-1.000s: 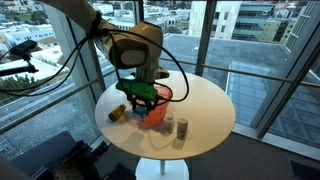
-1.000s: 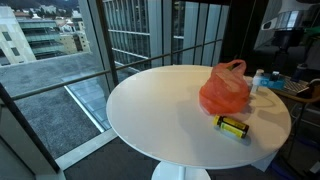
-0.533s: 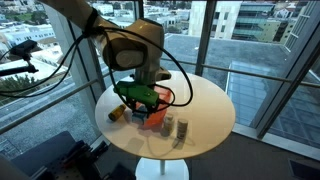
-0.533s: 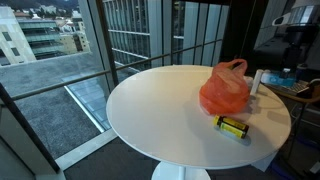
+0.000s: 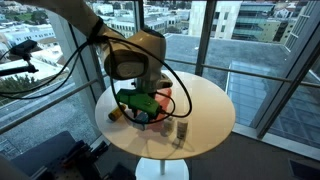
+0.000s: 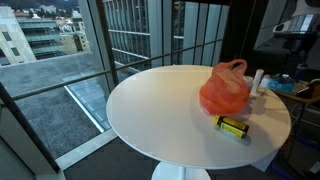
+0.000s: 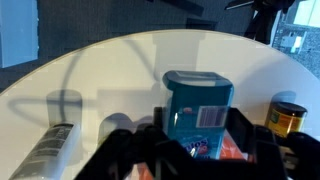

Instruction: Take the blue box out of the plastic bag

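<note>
Blue box, rigid and light-blue, is standing upright in the wrist view, pinched low by the gripper, probably for setting down clear of the crinkled plastic bag. In an exterior view, the gripper is hovering over it. In an exterior view, the plastic bag is slumping, translucent red-orange, on the white table.

Only large letters ending in "los" could be read, low on the blue box: in the wrist view the pale label on the blue box showed only blurred marks, and the dark band on the yellow can was equally illegible.
</note>
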Robot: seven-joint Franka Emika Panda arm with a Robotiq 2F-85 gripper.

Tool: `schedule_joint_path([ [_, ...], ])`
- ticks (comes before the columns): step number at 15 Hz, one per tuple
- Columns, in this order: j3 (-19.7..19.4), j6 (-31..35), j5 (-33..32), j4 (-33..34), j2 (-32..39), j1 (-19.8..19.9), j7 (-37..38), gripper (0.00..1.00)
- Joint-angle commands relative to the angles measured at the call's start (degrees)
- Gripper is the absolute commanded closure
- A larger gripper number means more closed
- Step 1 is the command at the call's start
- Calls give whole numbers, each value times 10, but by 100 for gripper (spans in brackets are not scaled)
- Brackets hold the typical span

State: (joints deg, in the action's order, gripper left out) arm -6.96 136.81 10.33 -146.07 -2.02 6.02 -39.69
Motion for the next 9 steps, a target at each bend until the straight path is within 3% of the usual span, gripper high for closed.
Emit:
schedule_joint_path([
  [1,0,39,27,5,34,-1,-20,59],
  [9,27,88,39,20,109,8,-12,59],
])
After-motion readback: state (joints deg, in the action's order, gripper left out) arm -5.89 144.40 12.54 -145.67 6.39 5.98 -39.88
